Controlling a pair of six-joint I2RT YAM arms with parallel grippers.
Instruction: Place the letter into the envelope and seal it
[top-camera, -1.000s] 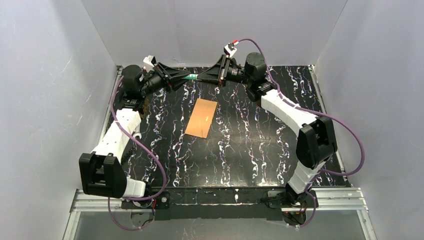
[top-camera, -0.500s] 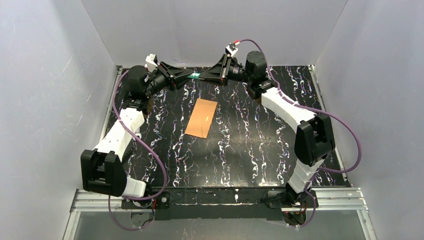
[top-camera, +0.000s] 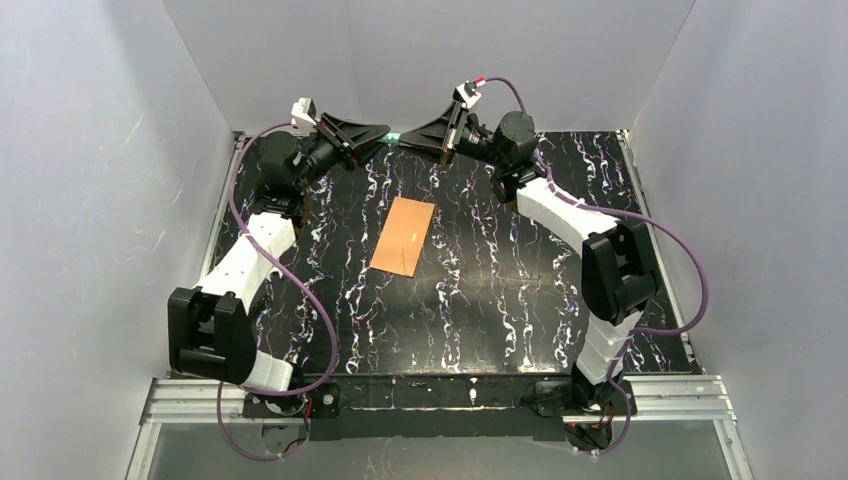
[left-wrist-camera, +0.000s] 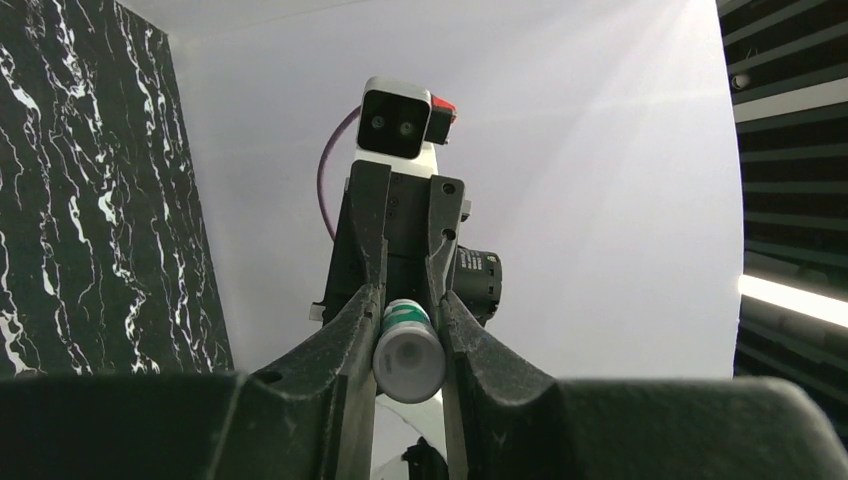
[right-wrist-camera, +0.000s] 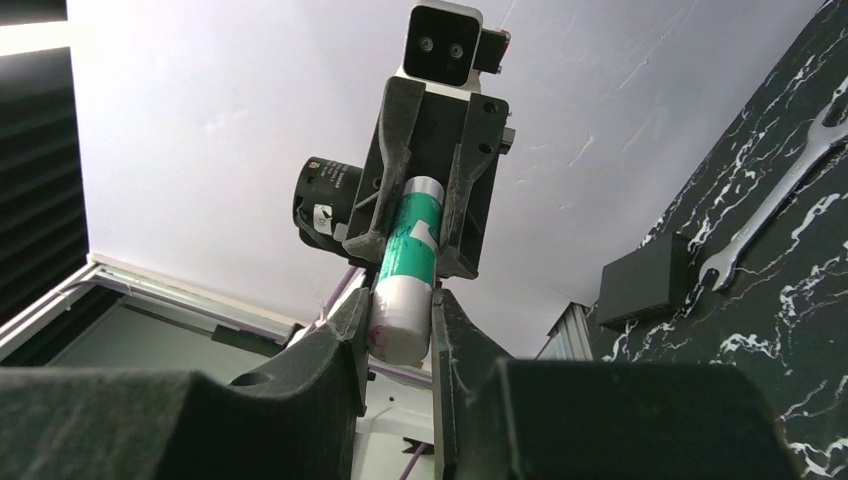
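Orange-brown paper, the envelope (top-camera: 403, 235) lies flat at mid-table, well apart from my fingers and nearer the arm bases. My left gripper (top-camera: 383, 133) and right gripper (top-camera: 412, 138) meet tip to tip over the far edge of the table (top-camera: 500, 300), each pinching one end of a white-and-green tube (top-camera: 396, 136). Only the top view shows the envelope. Only the right wrist view shows a wrench (right-wrist-camera: 775, 195) and a black block (right-wrist-camera: 645, 280) lying beside each other.
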